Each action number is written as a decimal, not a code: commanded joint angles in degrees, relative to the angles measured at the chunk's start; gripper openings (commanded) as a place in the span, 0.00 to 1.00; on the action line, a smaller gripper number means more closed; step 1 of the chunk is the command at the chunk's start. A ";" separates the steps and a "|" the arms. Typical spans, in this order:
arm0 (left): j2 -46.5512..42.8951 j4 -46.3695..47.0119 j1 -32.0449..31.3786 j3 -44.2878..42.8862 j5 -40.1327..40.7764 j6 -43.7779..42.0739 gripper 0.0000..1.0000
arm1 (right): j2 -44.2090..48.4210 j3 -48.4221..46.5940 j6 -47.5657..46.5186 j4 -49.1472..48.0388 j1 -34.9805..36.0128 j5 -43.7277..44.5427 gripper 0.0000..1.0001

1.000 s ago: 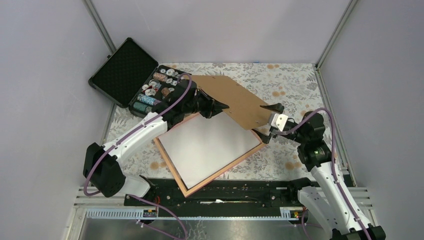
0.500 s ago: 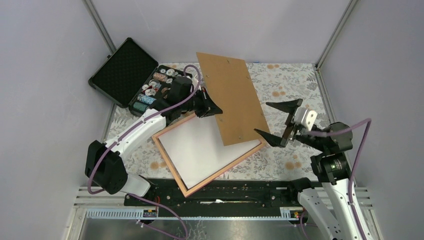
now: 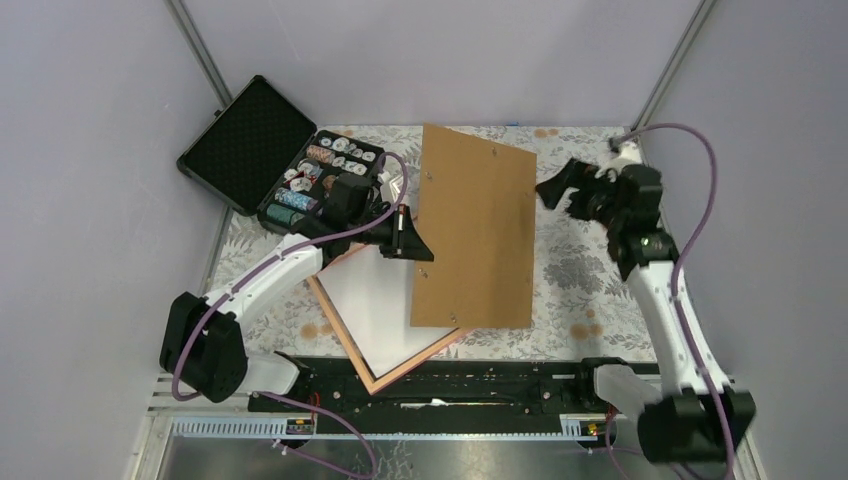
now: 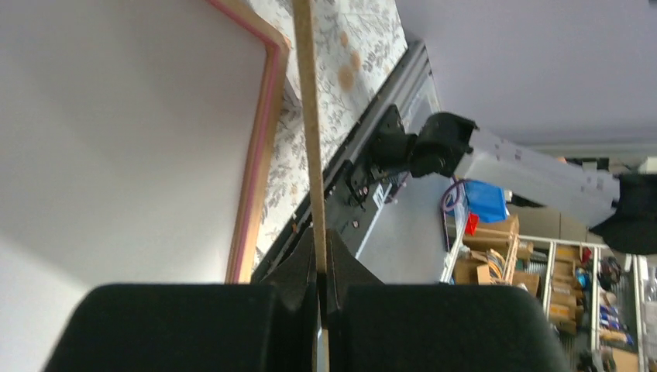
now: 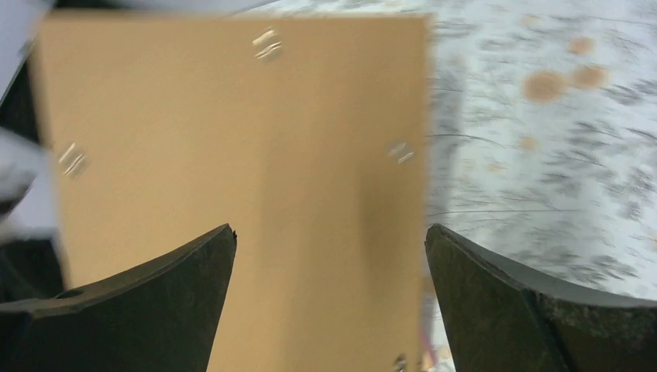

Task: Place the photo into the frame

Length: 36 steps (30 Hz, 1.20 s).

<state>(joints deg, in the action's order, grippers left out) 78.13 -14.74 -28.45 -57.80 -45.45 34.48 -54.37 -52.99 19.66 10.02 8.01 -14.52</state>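
The frame (image 3: 338,328) of pinkish-orange wood lies on the table in front of the left arm. The photo (image 3: 372,298) lies inside it, white back up. My left gripper (image 3: 412,243) is shut on the left edge of a plain brown board (image 3: 478,230) and holds it tilted above the frame's right part, hiding that part. In the left wrist view the board (image 4: 308,116) is edge-on between my shut fingers (image 4: 320,256), with the frame rail (image 4: 257,163) and white photo back (image 4: 116,124) on the left. My right gripper (image 3: 556,190) is open, raised right of the board, empty (image 5: 329,230).
An open black case (image 3: 245,140) with several spools and small items (image 3: 318,172) stands at the back left. The floral tablecloth (image 3: 590,290) covers the table. A black rail (image 3: 470,385) runs along the near edge. Grey walls close in on three sides.
My left gripper has swung the brown board lower over the frame's right part. My right gripper has drawn away from the board's corner and moved to the back right.
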 commanded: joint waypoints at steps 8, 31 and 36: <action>-7.22 11.41 0.01 2.51 -16.13 -0.13 0.00 | -37.60 4.34 64.65 -81.60 -29.38 -56.77 1.00; -6.31 18.04 -0.03 6.04 -19.90 6.48 0.00 | -30.82 -1.84 21.70 -28.27 -23.41 -55.34 0.41; -5.68 14.17 -0.03 4.95 -16.68 5.12 0.00 | -28.85 1.71 28.50 -37.14 -23.35 -57.64 0.10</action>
<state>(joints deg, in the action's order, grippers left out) 72.82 -4.03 -28.36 -50.50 -63.00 42.44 -86.26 -52.12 55.99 -33.93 -15.94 -71.59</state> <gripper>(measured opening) 0.017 0.227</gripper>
